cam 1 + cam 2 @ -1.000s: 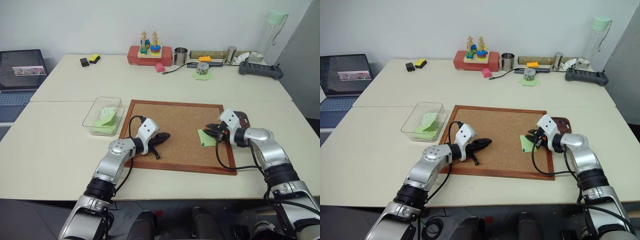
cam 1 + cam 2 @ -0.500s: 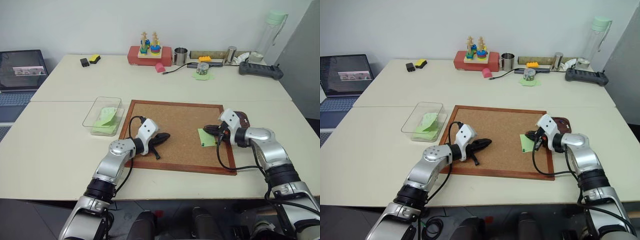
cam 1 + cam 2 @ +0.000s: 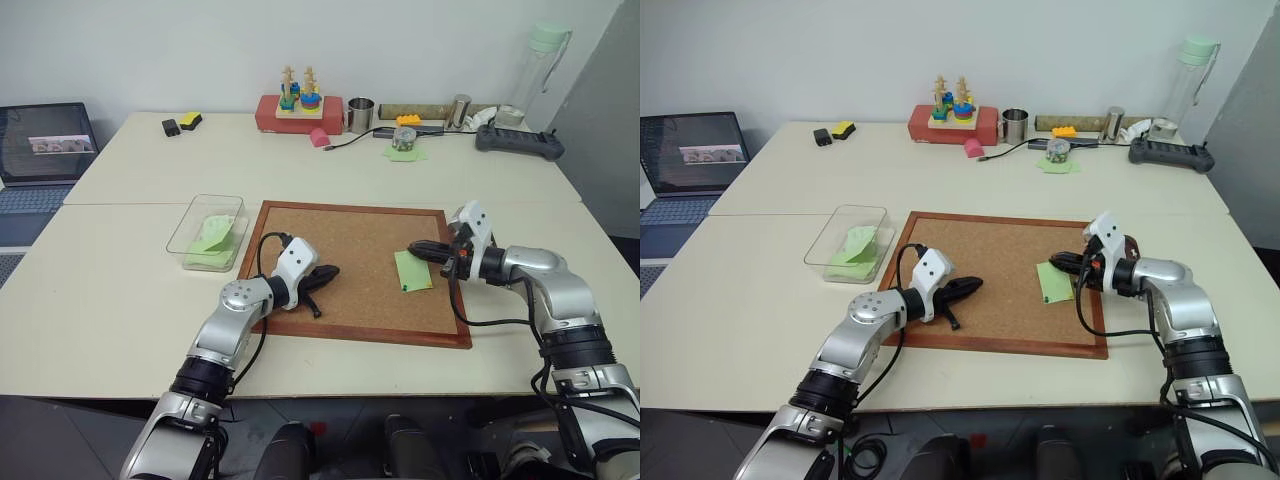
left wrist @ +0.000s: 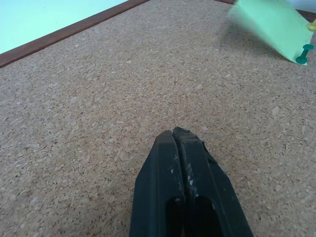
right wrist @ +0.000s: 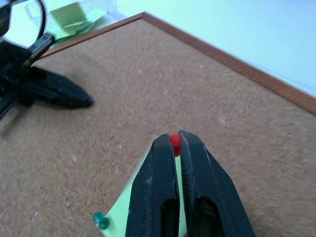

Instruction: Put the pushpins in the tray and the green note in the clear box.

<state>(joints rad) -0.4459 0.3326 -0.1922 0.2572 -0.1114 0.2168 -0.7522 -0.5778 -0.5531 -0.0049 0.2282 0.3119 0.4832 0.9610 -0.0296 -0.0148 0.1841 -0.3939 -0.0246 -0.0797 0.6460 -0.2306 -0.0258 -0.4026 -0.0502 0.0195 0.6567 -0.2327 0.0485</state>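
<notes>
While the left gripper (image 4: 178, 134) rests with jaws together, the right gripper (image 5: 174, 139) pinches a red pushpin (image 5: 175, 143).

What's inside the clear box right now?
The clear box holds light green paper, folded or overlapping, lying against its floor. No pushpins are visible inside; anything beneath that paper is covered, so I cannot tell.

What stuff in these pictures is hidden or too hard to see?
- Tray: in the head views the right gripper and its arm cover where it would sit.
- Red pushpin: in the right wrist view the shut jaws hide all but its head.
- Green note: blurred and cut off by the left wrist view's edge.
- Green pushpin: only a tiny dot in the head views.
</notes>
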